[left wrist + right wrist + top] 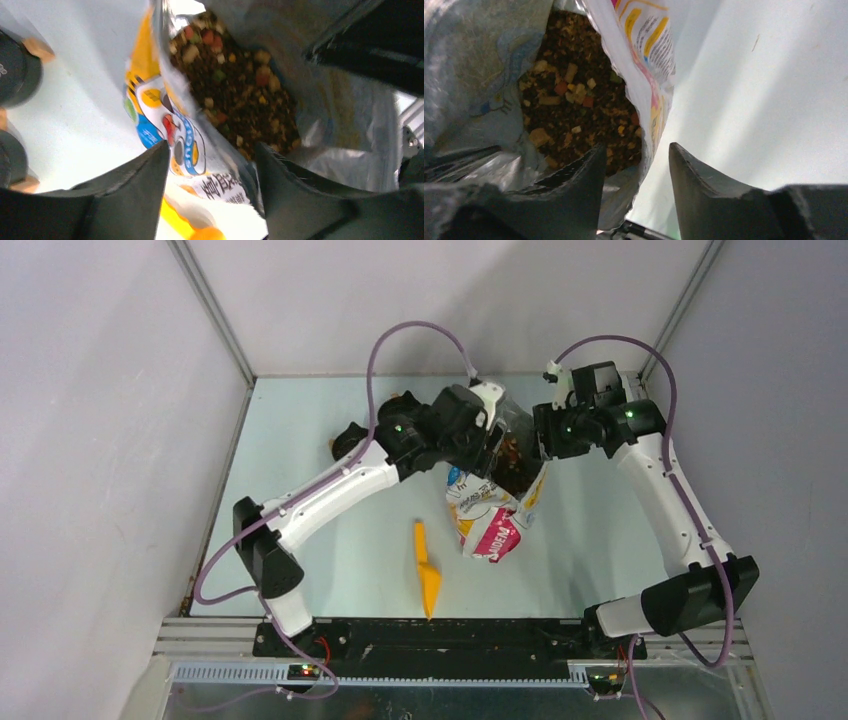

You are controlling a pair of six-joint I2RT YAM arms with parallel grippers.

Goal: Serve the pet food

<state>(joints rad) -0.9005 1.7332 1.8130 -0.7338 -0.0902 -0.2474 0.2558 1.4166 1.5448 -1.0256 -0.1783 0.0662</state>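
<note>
pet food (235,95): loose heap inside the open bag (490,530)
left hand (211,150): fingers apart, bag wall between them at the mouth
right hand (636,147): fingers apart, opposite bag wall between them
scoop (427,575): orange, on the surface (330,440), just left of the bag

One bag (490,525), one scoop (427,575), two dark containers (15,70) (9,157), two claws (211,147) (636,146)

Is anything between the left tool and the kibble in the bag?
Only the bag itself. The rim wall of the printed foil bag runs between the open fingers of the left tool. The brown kibble pellets lie exposed in the bag's open mouth beyond, with nothing covering them.
</note>
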